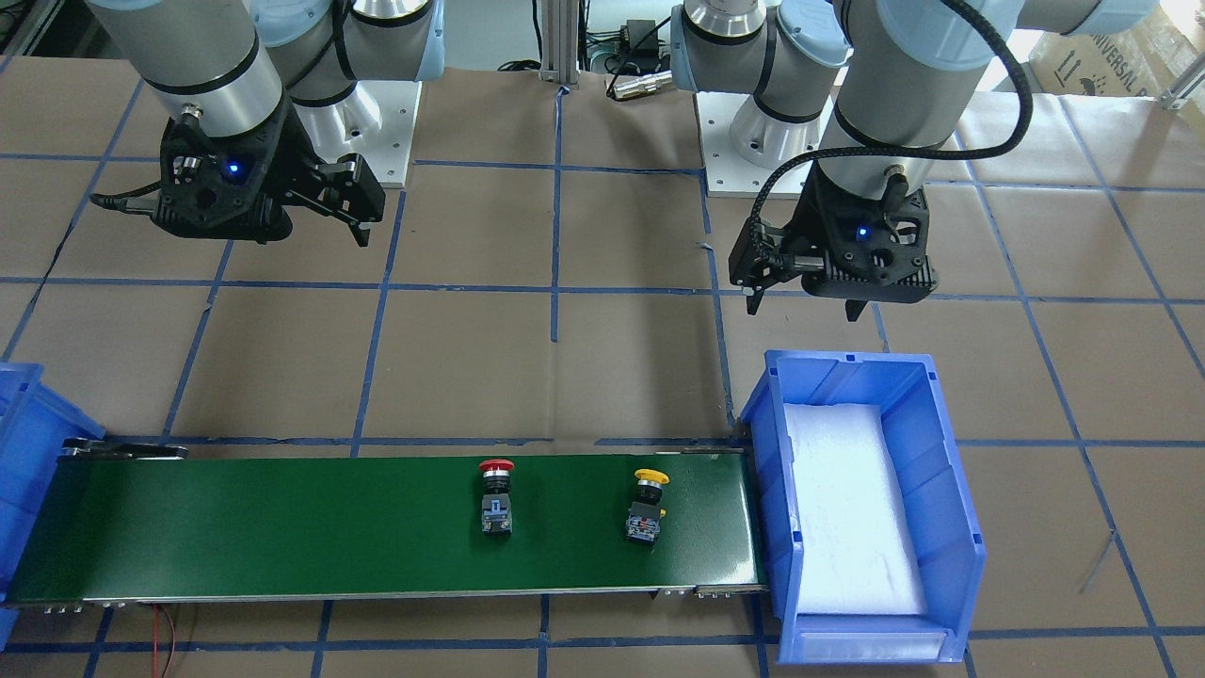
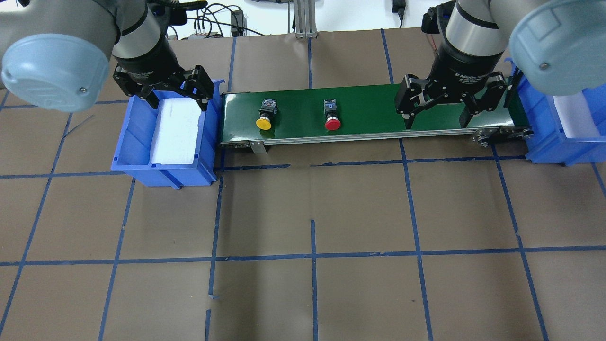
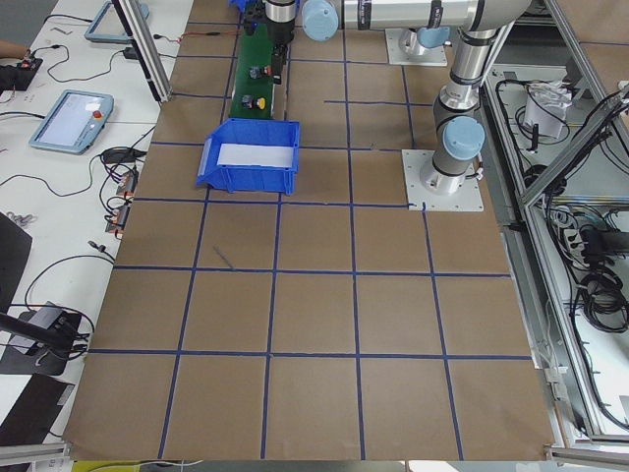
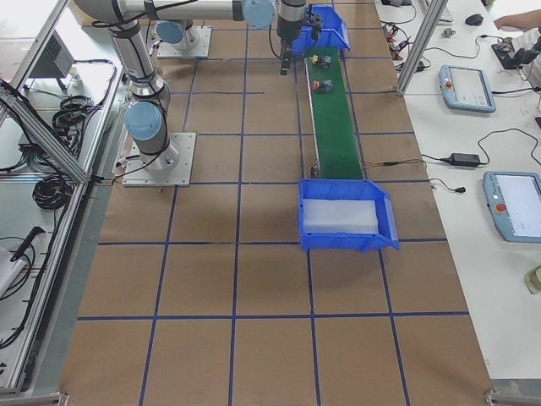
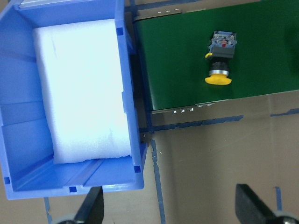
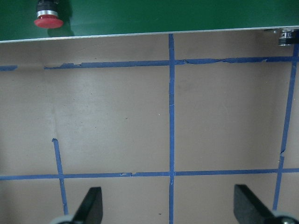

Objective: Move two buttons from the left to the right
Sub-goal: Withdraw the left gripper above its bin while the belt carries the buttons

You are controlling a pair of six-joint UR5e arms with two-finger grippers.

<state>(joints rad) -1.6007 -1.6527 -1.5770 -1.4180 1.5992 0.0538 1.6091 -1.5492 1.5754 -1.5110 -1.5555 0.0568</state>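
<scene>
Taped table (image 2: 312,213): belt (image 2: 369,106) between two bins (image 2: 128,142) carries yellow button (image 2: 265,115), red button (image 2: 331,116). Left gripper (image 2: 177,102), right gripper (image 2: 436,124) spread, empty. Wrist views catch one button each.

Table (image 2: 303,213) was covered in brown paper with a blue tape grid. Green conveyor belt (image 2: 369,102) ran across its far side. Left bin (image 2: 137,137), blue, sat just off the belt's left end, and right bin (image 2: 544,142), also blue, at the other end. On the belt, lying on their sides and apart, were the yellow button (image 2: 265,115), nearer the left bin, and the red button (image 2: 332,116), around mid-belt. Both caps faced the robot.
</scene>
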